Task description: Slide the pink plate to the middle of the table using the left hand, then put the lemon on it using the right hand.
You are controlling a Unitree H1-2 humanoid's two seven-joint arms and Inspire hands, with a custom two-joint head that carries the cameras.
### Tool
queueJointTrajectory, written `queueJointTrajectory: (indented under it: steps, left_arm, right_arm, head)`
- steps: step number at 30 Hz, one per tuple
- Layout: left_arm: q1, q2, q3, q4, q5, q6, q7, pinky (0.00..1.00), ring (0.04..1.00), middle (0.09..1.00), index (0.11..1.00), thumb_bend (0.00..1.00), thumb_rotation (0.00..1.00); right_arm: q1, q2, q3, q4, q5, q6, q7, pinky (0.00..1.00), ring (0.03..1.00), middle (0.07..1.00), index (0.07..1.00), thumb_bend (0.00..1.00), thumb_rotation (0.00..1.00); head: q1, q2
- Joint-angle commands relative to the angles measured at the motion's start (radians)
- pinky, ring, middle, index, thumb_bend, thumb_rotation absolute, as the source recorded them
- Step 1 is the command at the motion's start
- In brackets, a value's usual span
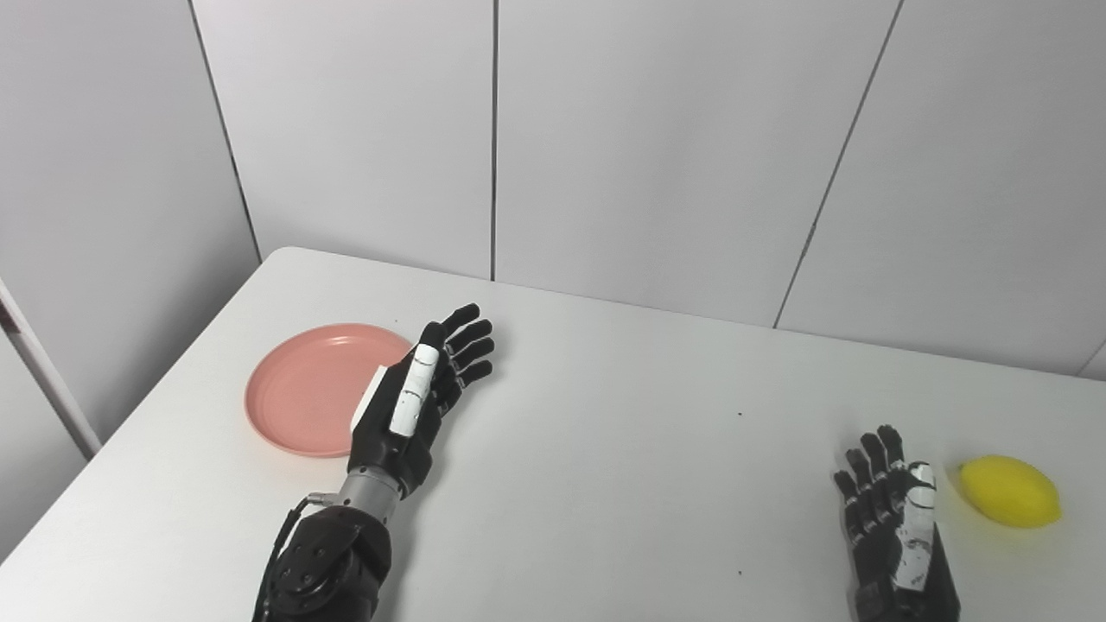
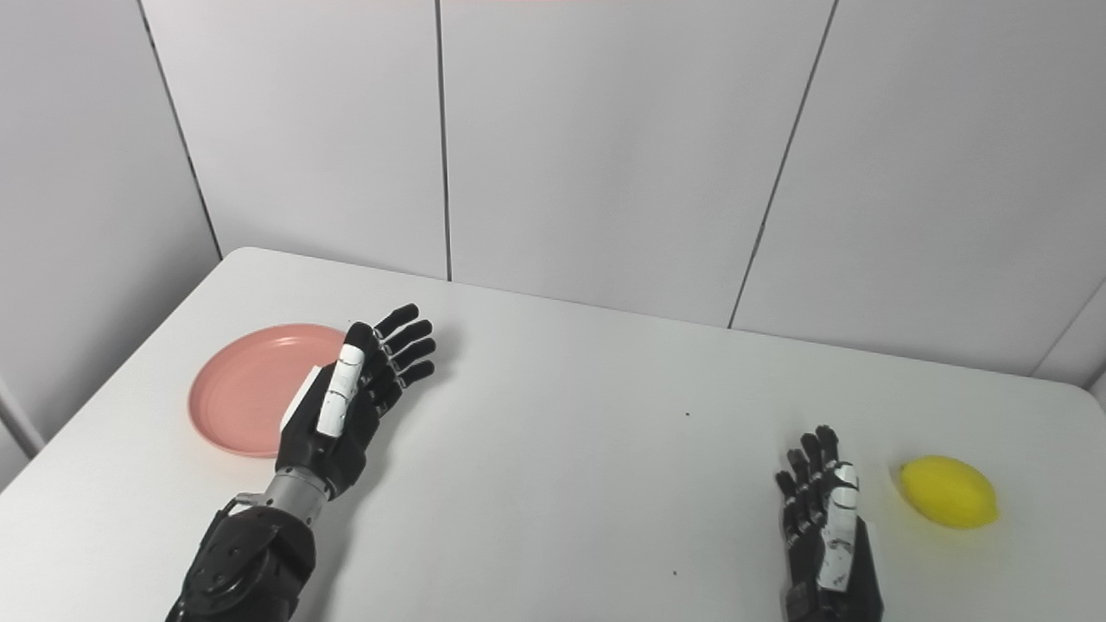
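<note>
Robot hand (image 1: 421, 399) above white table (image 1: 622, 449)

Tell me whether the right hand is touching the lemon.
Apart. In the right eye view, a strip of bare white table separates the right hand from the lemon; the hand is open, fingers up, holding nothing.

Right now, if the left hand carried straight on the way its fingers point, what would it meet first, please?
Nothing, it seems: the left hand points past the pink plate over bare table toward the wall, though depth is unclear.
</note>
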Motion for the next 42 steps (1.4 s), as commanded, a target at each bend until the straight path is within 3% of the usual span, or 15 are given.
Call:
queueJointTrajectory:
  steps: [1,7,14,23,28,32,38,42]
  left_arm:
    - [-0.078,0.023,0.023,-0.068,-0.030,0.051,0.010,0.86,0.874,0.864,0.801,0.92,0.83]
    - [-0.128,0.090,0.067,-0.065,-0.054,0.075,-0.010,0.85,0.882,0.871,0.832,0.92,0.83]
    - [-0.180,0.198,0.126,0.097,-0.065,-0.039,-0.086,0.82,0.853,0.864,0.842,0.90,0.83]
    - [-0.230,0.272,0.169,0.213,-0.059,-0.086,-0.124,0.79,0.835,0.842,0.845,0.89,0.84]
    - [-0.253,0.330,0.178,0.288,-0.073,-0.121,-0.184,0.76,0.819,0.830,0.868,0.89,0.83]
    - [-0.268,0.349,0.193,0.325,-0.077,-0.126,-0.187,0.76,0.809,0.835,0.853,0.88,0.81]
    - [-0.294,0.352,0.226,0.364,-0.067,-0.109,-0.133,0.72,0.804,0.823,0.866,0.91,0.77]
    - [-0.310,0.348,0.257,0.424,-0.072,-0.170,-0.117,0.73,0.818,0.811,0.854,0.90,0.75]
  right_arm:
    - [0.071,0.022,0.008,0.103,0.007,-0.035,0.017,1.00,1.000,1.000,1.000,0.72,1.00]
    - [0.073,0.021,0.009,0.103,0.003,-0.033,0.016,1.00,1.000,1.000,0.999,0.71,1.00]
    - [0.071,0.017,0.005,0.113,0.015,-0.036,0.027,1.00,1.000,1.000,1.000,0.69,1.00]
    - [0.072,0.017,0.008,0.105,0.004,-0.020,0.016,1.00,1.000,1.000,1.000,0.70,1.00]
    - [0.074,0.018,0.010,0.104,0.007,-0.020,0.021,1.00,1.000,1.000,1.000,0.69,1.00]
    - [0.073,0.019,0.011,0.103,0.007,-0.018,0.020,1.00,1.000,1.000,1.000,0.69,1.00]
    - [0.069,0.017,0.008,0.111,0.003,-0.022,0.018,1.00,1.000,0.999,1.000,0.69,1.00]
    - [0.071,0.015,0.009,0.105,0.003,-0.017,0.019,1.00,1.000,1.000,1.000,0.67,1.00]
  head:
    - [0.002,0.001]
    - [0.002,0.001]
    - [0.006,-0.001]
    - [0.004,-0.004]
    - [0.002,-0.004]
    - [0.006,-0.006]
    - [0.014,-0.010]
    - [0.014,-0.010]
